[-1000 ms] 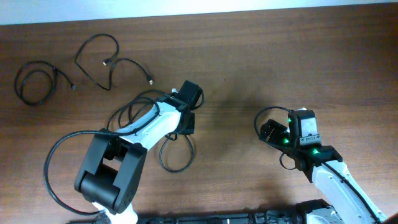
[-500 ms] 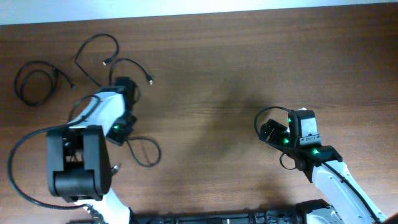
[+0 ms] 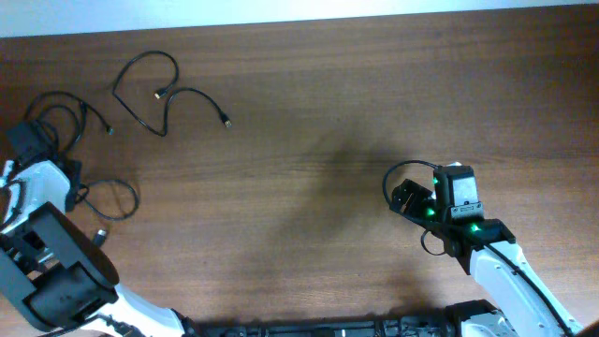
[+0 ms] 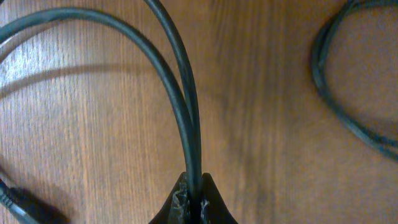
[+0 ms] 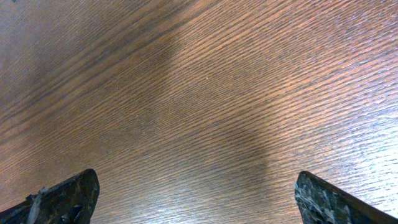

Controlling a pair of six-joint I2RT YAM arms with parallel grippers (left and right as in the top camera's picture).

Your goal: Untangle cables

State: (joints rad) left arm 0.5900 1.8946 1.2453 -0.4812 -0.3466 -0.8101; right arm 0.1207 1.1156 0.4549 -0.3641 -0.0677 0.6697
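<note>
Three thin black cables lie at the table's left. My left gripper (image 3: 28, 142) at the far left edge is shut on one cable (image 3: 136, 198), whose loop trails to the right of the arm. In the left wrist view the jaws (image 4: 194, 200) pinch a doubled strand of this cable (image 4: 180, 106). A coiled cable (image 3: 56, 95) lies partly under that gripper and shows at the right of the left wrist view (image 4: 348, 115). A third cable (image 3: 192, 91) snakes separately behind them. My right gripper (image 3: 401, 197) is open and empty over bare wood (image 5: 199, 193).
A thick black wire loops beside the right arm's wrist (image 3: 388, 183). The brown wooden table (image 3: 318, 112) ends at a pale far edge. A plug end (image 4: 12, 205) lies at the lower left of the left wrist view.
My left gripper has swept from the table's middle to the far left edge, dragging the held cable's loop with it, now beside the coiled cable. The right arm has not moved.
</note>
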